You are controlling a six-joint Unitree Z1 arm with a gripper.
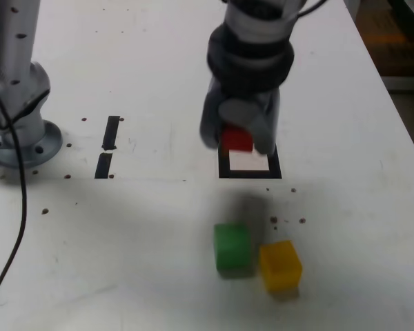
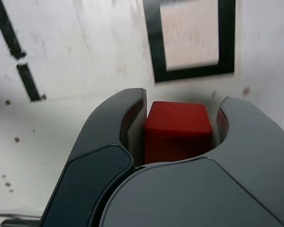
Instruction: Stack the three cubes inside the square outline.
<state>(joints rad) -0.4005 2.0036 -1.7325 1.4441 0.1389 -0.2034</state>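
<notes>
The smooth grey pincer (image 1: 239, 141) clamps the matte red cube (image 1: 237, 139), sides squared to the jaws, above the table just short of the near edge of the flat black square (image 1: 224, 164). Green cube (image 1: 232, 246) and yellow cube (image 1: 281, 265) sit close together on the white bench (image 1: 145, 234).

table (image 1: 145, 269): white, scuffed, dotted with small dark holes | two short black strips (image 1: 107, 146): on it toward the exterior view's left | black cable (image 1: 14, 227): trails across its left edge | floor (image 1: 407, 110): dim grey, beyond the table's right edge | light: soft, even
</notes>
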